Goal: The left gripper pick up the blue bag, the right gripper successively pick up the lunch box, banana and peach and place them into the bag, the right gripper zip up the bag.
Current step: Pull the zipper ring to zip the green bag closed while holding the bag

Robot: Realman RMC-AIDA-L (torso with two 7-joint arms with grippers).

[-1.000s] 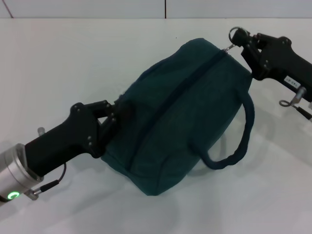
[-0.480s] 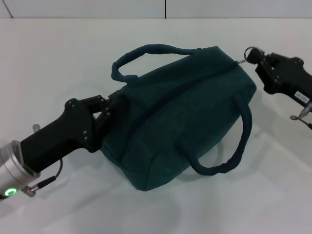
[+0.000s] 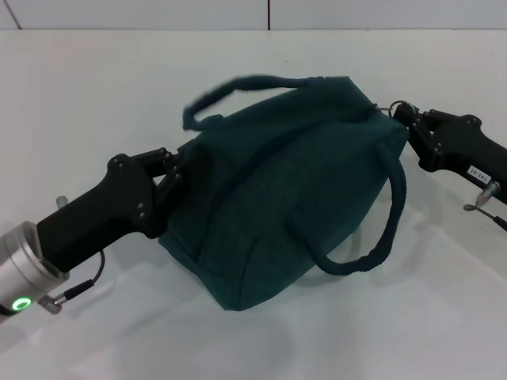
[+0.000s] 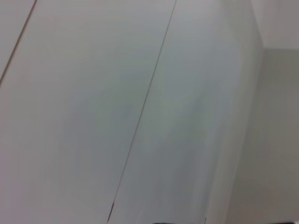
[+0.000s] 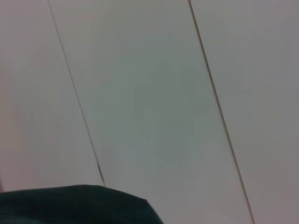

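Observation:
The blue bag point(image 3: 293, 198) fills the middle of the head view, closed along its top, with one loop handle point(image 3: 238, 85) arching at the far side and the other point(image 3: 380, 237) hanging at the near right. My left gripper point(image 3: 176, 180) is shut on the fabric at the bag's left end. At the bag's right end, my right gripper point(image 3: 405, 119) is shut on the metal ring pull point(image 3: 395, 108) of the zipper. A strip of the bag's fabric point(image 5: 74, 205) shows in the right wrist view. The lunch box, banana and peach are out of view.
The white table point(image 3: 95, 95) spreads around the bag, with a wall seam at the far edge point(image 3: 268, 14). The left wrist view shows only pale panels point(image 4: 140, 112). Cables hang off both wrists point(image 3: 79, 291) point(image 3: 483, 207).
My right gripper has come down and to the right with the zipper pull. The bag has rolled, so its far handle now stands up. The left gripper has shifted slightly.

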